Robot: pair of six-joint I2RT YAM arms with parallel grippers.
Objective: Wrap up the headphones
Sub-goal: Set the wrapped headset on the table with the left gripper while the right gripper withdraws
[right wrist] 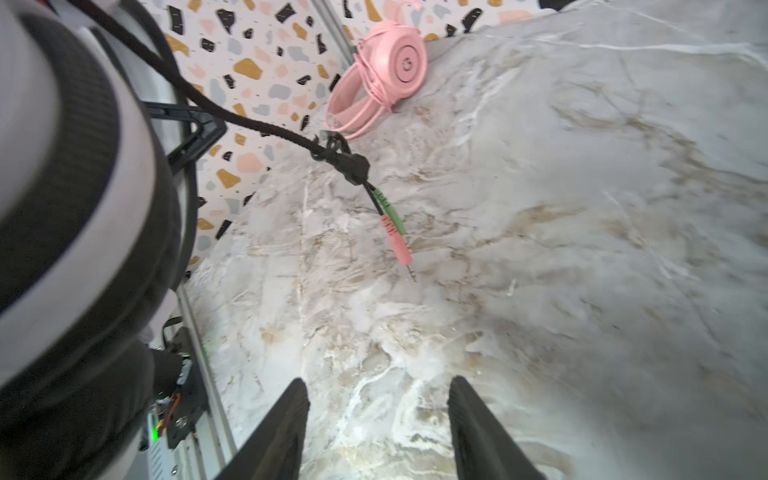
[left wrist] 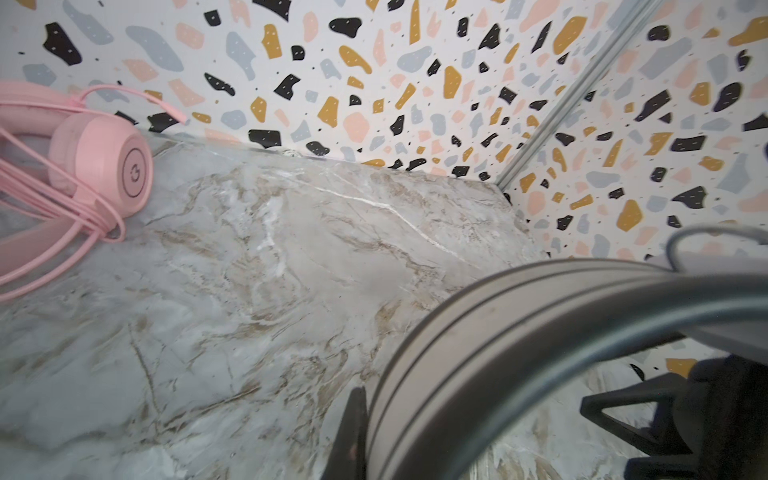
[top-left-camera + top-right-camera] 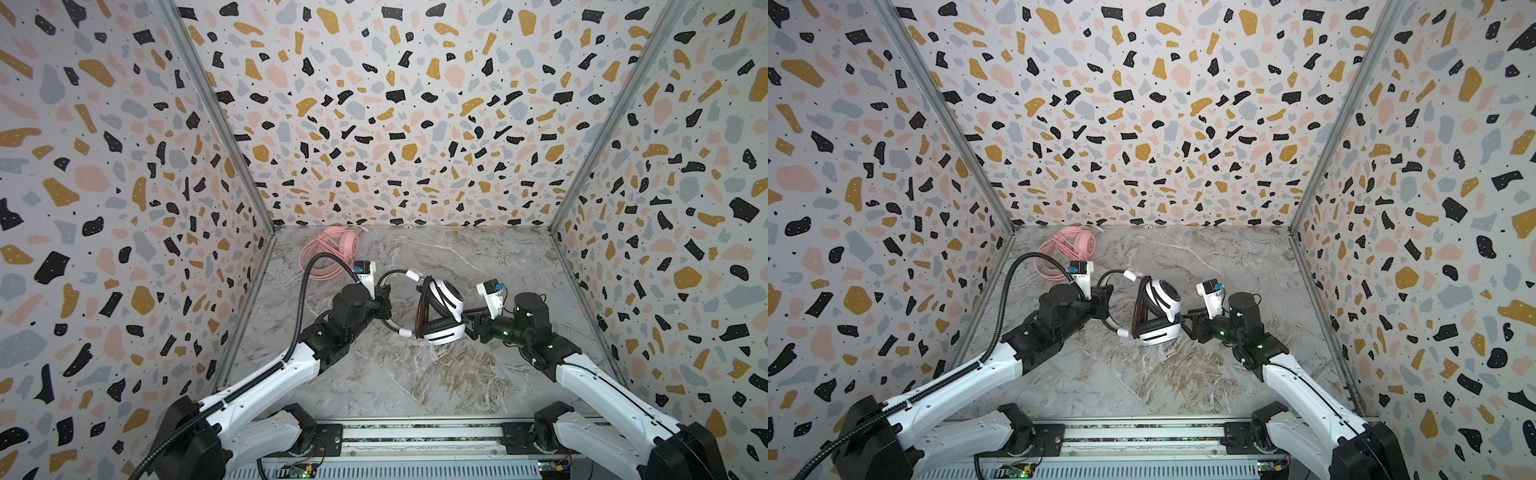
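Finishing the wrap looks like the step in hand. The white headset seems lifted clear of the worktop, with its headband pinched in the left claw, whose jaws are pressed tight on it. Red-and-black loops already circle the headset where the band meets the cups. A short tail ending in two plugs hangs free beside the cups. The right claw sits just beside the cups, on the side away from the left claw, with its jaws spread and nothing between them. The pink headset lies well behind the white one, its cable bundled round it.

To do this well, the left pinch should hold firm and level so the loops do not slacken. The right claw would do best to take the tail at the black splitter, not at the thin plugs. It can then draw the tail lightly taut and lay it over or under the loops, without nudging the cups.
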